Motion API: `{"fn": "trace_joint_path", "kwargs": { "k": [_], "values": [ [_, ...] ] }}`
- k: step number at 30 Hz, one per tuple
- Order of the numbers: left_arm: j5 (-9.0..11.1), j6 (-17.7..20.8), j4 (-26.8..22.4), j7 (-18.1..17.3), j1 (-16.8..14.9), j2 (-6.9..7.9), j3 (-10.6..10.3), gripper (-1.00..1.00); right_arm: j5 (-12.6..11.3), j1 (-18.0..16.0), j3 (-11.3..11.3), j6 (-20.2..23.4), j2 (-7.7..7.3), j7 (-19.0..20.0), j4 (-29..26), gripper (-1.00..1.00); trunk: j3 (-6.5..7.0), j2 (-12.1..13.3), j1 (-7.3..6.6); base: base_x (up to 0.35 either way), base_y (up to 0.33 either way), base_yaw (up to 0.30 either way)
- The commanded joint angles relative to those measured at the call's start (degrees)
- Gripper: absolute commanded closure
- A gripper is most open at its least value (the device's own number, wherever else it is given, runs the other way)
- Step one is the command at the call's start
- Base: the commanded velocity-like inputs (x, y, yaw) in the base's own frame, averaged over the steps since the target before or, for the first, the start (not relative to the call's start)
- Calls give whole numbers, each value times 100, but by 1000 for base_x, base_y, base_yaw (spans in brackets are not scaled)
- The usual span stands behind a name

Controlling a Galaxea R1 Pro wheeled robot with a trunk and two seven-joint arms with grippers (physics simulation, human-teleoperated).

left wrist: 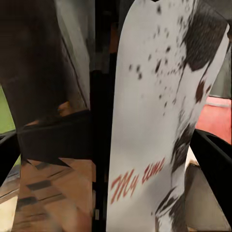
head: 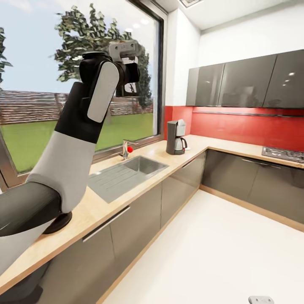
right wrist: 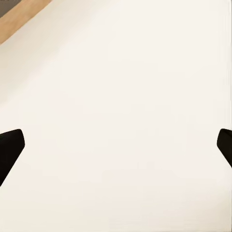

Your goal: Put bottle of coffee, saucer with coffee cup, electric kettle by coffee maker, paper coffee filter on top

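The coffee maker point(head: 176, 137), grey and black with a glass pot, stands on the wooden countertop point(head: 147, 185) in the far corner by the red wall. My left arm is raised in front of the window, and its gripper point(head: 128, 80) is shut on the bottle of coffee point(left wrist: 154, 96). The bottle is white with dark speckles and red "My time" lettering, and it sits close between the black fingers point(left wrist: 212, 164) in the left wrist view. My right gripper point(right wrist: 116, 147) is open over the white floor with nothing between its fingertips.
A steel sink point(head: 126, 173) with a faucet point(head: 126, 148) is set in the counter under the window. A cooktop point(head: 283, 154) lies on the right-hand counter run, with dark wall cabinets point(head: 249, 82) above it. The dark round shape against the counter is part of my left arm.
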Motion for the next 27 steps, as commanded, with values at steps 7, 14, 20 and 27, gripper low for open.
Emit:
{"fn": "trace_joint_path", "kwargs": {
  "k": [7,14,20,27],
  "values": [
    [51,12,3,55,-7,0,-5,100,-29,-3,-16,38,-19,30,-9,-100,8,-9,2,0,-159,-239],
    [51,14,5,53,-3,0,-5,100,-29,-3,-16,35,-24,30,-9,-100,10,-9,2,0,-291,-94],
    [51,14,5,-97,61,0,-3,100,-29,-3,-16,36,-24,34,-9,-100,10,-9,2,0,-298,-230],
    [51,14,10,-230,152,0,-3,100,-29,-3,-16,35,-25,35,-9,-100,10,-9,2,0,-60,-274]
  ]
}}
